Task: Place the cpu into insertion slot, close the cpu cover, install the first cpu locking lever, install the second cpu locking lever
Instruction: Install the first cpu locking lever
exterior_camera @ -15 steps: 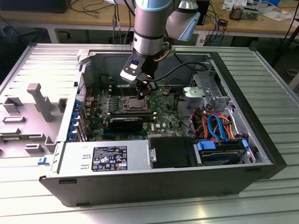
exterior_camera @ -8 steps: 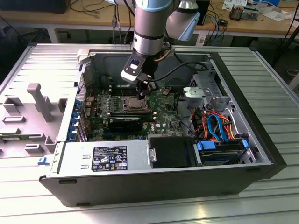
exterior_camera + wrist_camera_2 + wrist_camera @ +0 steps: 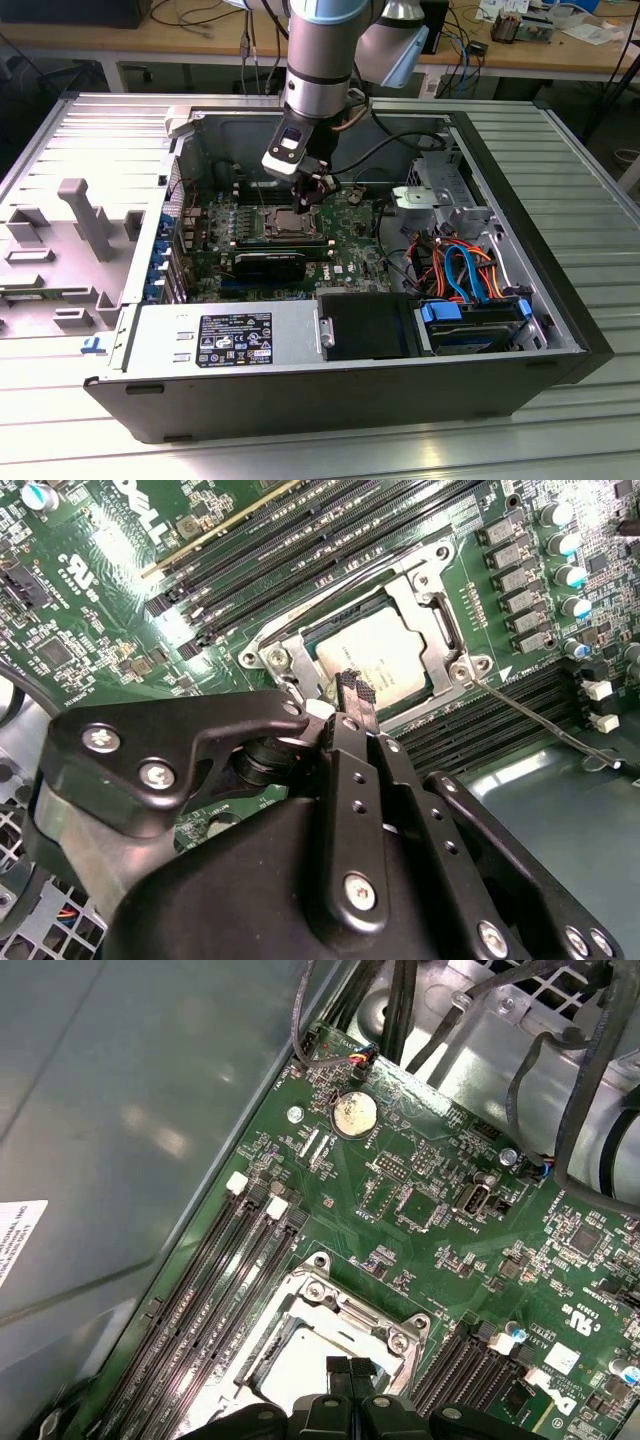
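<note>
My gripper (image 3: 350,1368) has its fingers together, nothing visible between them. It hangs just over one edge of the insertion slot (image 3: 272,658) on the green board (image 3: 420,1160). The cpu (image 3: 385,652) lies flat in that slot, silvery top up, its square sides parallel to the long memory slots (image 3: 300,550). The cpu cover (image 3: 430,595) lies down around it, framing the chip. A thin locking lever (image 3: 545,723) juts from the slot's corner, its long axis slanting across the nearby memory slots.
</note>
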`<state>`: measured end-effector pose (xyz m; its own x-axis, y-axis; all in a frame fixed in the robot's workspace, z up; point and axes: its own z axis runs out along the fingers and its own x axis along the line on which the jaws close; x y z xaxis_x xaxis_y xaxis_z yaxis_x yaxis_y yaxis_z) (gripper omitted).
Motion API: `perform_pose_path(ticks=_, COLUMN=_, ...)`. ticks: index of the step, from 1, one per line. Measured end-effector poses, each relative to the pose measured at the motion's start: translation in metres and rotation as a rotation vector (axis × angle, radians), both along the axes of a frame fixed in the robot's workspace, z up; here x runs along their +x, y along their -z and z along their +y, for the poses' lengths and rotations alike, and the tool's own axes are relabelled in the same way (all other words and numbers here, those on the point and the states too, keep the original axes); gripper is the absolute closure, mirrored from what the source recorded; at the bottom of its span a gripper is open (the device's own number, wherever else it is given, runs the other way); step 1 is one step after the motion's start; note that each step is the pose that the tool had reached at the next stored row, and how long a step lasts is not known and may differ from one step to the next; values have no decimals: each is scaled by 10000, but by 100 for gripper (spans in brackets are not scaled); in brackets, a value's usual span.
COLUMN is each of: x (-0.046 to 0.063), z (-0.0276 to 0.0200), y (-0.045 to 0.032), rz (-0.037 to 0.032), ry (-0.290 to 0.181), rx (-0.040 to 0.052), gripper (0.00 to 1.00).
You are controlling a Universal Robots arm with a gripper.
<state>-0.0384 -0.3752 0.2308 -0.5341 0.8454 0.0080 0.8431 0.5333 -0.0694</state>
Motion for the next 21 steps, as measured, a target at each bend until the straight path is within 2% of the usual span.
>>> perform_pose_path(ticks=21, x=0, z=0, y=0, rz=0, ry=-660, rx=12, gripper=89)
